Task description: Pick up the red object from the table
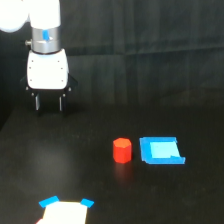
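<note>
The red object (122, 150), a short faceted cylinder of plain matte finish, stands on the flat matte black table (60, 170) right of frame centre, just beside a flat bright blue rectangular piece (161, 150). The white gripper (48, 103) hangs at upper left, its 2 dark jaws parted with nothing between them, well apart from the red object. A white shape with blue corners (65, 210) is cut off at the bottom edge and blurred beyond identification.

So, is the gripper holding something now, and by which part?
Nothing is held. The gripper hangs open and empty, far from the red object on the table.
</note>
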